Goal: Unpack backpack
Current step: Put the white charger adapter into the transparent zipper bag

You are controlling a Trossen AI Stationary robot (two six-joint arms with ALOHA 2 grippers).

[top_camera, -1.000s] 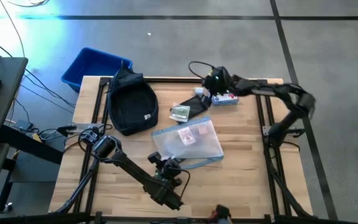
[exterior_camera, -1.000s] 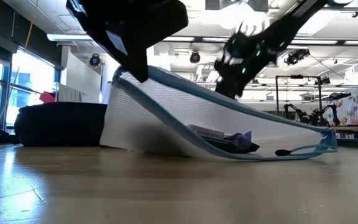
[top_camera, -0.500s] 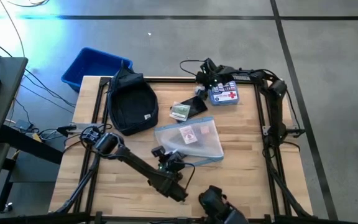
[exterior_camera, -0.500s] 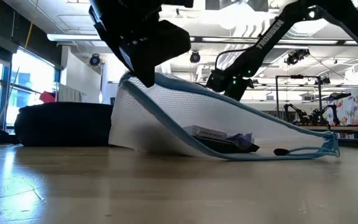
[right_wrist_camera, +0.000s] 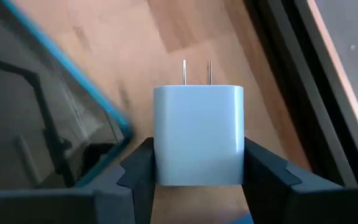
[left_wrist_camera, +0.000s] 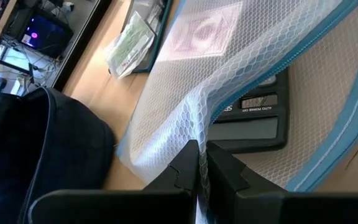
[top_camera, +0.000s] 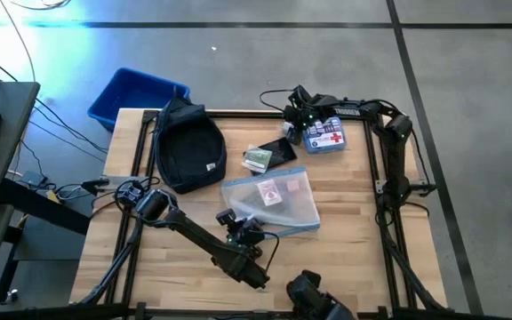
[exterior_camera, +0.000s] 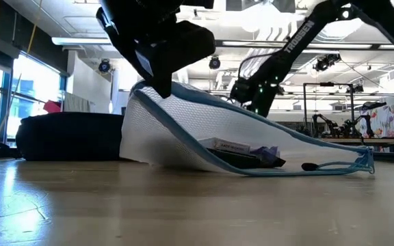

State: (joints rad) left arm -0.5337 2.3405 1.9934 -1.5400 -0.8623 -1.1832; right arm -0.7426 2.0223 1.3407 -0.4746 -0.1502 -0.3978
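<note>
The dark navy backpack (top_camera: 189, 147) lies flat at the table's far left, no gripper near it. A white mesh pouch (top_camera: 269, 203) with a blue edge lies at the table's middle, a dark calculator (left_wrist_camera: 253, 121) inside it. My left gripper (top_camera: 238, 229) is shut on its near end. By the far edge, my right gripper (top_camera: 297, 118) points steeply down beside a blue first-aid box (top_camera: 324, 135). It is shut on a white charger plug (right_wrist_camera: 197, 124). My left gripper pinches a bunched fold of the pouch's mesh (left_wrist_camera: 197, 134) between its two fingers, slanting down from the near left. That end (exterior_camera: 142, 89) is raised off the table. The pouch slopes down to its other end (exterior_camera: 358, 164), which rests on the wood. My right gripper has the charger's two opposite side faces (right_wrist_camera: 160, 149) between its fingers (right_wrist_camera: 135, 168), coming from above and slanting down. The prongs (right_wrist_camera: 196, 71) point away from the gripper. Whether the charger is clear of the table, I cannot tell.
A black flat case (top_camera: 279, 149) and a greenish paper packet (top_camera: 258, 160) lie between the backpack and the first-aid box. A bright blue bin (top_camera: 136, 93) stands beyond the table's far left corner. Black frame rails (top_camera: 382, 178) run along the table's sides.
My right gripper has come down toward the table at the far edge and tipped steeper, moving a little toward the left. My left gripper has carried the pouch's raised end a little toward the table's far side; the pouch's other end stays on the table.
</note>
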